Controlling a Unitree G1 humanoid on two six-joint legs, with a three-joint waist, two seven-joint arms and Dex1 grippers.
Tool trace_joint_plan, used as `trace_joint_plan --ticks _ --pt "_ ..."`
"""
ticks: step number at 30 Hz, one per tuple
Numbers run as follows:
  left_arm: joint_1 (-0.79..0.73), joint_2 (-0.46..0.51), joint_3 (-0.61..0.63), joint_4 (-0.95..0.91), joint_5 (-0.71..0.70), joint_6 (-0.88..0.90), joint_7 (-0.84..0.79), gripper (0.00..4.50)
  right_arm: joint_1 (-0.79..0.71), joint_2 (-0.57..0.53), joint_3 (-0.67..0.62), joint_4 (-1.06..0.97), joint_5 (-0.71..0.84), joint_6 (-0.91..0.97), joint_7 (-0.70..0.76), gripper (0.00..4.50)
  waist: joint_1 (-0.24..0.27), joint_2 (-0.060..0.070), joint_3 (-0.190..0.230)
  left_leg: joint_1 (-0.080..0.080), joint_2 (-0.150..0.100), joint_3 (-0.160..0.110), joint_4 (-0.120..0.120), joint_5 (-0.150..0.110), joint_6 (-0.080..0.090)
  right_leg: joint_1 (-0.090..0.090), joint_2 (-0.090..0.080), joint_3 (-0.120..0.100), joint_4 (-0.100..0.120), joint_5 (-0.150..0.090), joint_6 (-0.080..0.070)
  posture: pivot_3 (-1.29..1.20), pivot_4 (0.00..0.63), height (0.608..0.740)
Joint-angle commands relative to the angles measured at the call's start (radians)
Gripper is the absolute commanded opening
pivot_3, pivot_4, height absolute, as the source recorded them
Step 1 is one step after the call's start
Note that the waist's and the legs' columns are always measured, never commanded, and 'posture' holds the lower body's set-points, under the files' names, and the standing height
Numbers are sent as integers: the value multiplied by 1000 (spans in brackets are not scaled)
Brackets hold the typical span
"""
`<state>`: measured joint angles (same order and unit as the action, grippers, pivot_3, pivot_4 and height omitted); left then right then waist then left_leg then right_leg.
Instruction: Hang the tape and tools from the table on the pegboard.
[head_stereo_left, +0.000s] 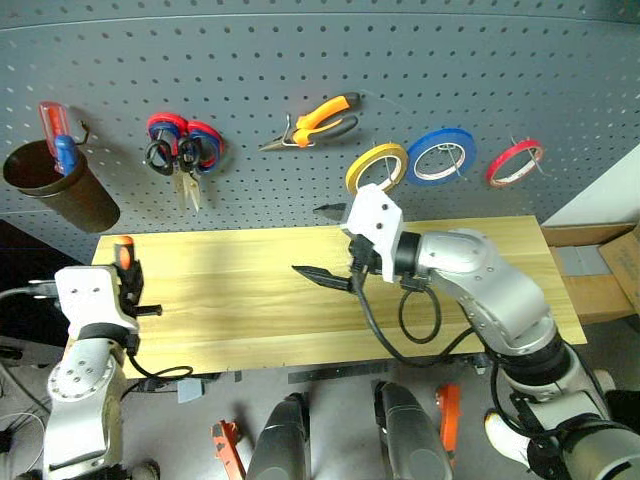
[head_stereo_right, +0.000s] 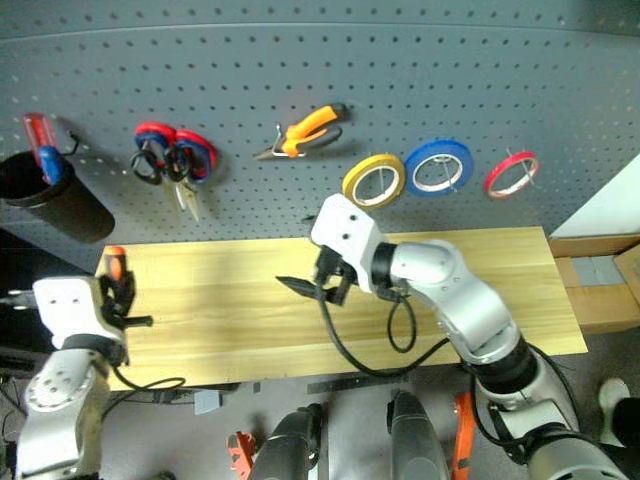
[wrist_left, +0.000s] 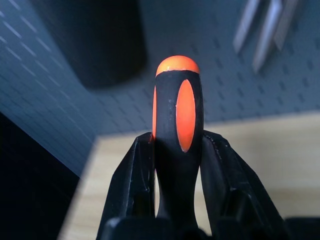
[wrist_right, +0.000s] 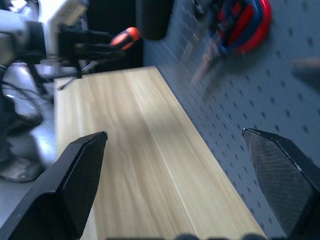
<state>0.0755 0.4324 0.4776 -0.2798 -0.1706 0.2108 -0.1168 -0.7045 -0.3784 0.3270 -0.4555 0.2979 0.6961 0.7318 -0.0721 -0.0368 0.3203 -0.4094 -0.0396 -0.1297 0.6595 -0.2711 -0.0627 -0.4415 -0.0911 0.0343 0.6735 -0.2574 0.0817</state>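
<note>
My left gripper (head_stereo_left: 127, 283) is shut on the black-and-orange handle of the slim screwdriver (head_stereo_left: 124, 256), held above the left end of the light wood table (head_stereo_left: 250, 300). The handle (wrist_left: 178, 120) stands between the two fingers. Over the middle of the table my right gripper (head_stereo_left: 310, 240) is open and holds nothing. On the dark grey pegboard (head_stereo_left: 300, 60) hang the orange-handled pliers (head_stereo_left: 322, 119), the red ring of tape (head_stereo_left: 515, 163), and a bunch of scissors (head_stereo_left: 182, 152) with red, blue and black handles.
A yellow tape roll (head_stereo_left: 376, 166) and a blue tape roll (head_stereo_left: 441, 155) hang beside the red ring. A brown cup (head_stereo_left: 58, 186) with a red-and-blue tool hangs at the board's left. A cardboard box (head_stereo_left: 600, 270) sits past the table's right end.
</note>
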Motion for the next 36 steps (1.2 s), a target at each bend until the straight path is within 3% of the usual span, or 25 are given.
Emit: trace_joint_plan --ticks 1,6,15,22,27,36 --pt "36 -6 38 -118 40 -48 30 906 -10 -1 -49 -31 82 -74 92 4500 2 -2 -2 0 0 0 0 0 0 0 0 0 0 0 0 21 246 740" --pt "9 -6 64 -219 58 -56 71 906 -32 0 -61 26 107 -140 158 4500 25 -8 -17 0 0 0 0 1 -2 0 0 -1 0 0 0 82 203 740" --pt "-273 95 111 -197 -13 20 74 906 -65 21 -43 148 56 -249 181 4500 73 -14 -52 0 0 2 2 3 -5 2 1 -4 0 0 0 107 161 740" --pt "-613 240 77 144 -62 -71 -12 906 -71 38 -40 175 16 -276 157 4500 72 -17 -62 0 0 -1 2 4 -8 3 1 -9 1 1 -2 69 152 740" --pt "-813 266 -1 439 -33 -231 -76 906 -61 45 -35 165 -8 -271 132 4500 69 -18 -63 0 1 -3 2 5 -9 3 0 -17 1 2 -4 36 160 740" --pt "-914 226 -59 720 -6 -432 -83 906 -46 27 -30 134 -22 -249 117 4500 40 -18 -63 -1 1 -3 3 5 -10 2 -1 -18 2 2 -4 -12 179 740"
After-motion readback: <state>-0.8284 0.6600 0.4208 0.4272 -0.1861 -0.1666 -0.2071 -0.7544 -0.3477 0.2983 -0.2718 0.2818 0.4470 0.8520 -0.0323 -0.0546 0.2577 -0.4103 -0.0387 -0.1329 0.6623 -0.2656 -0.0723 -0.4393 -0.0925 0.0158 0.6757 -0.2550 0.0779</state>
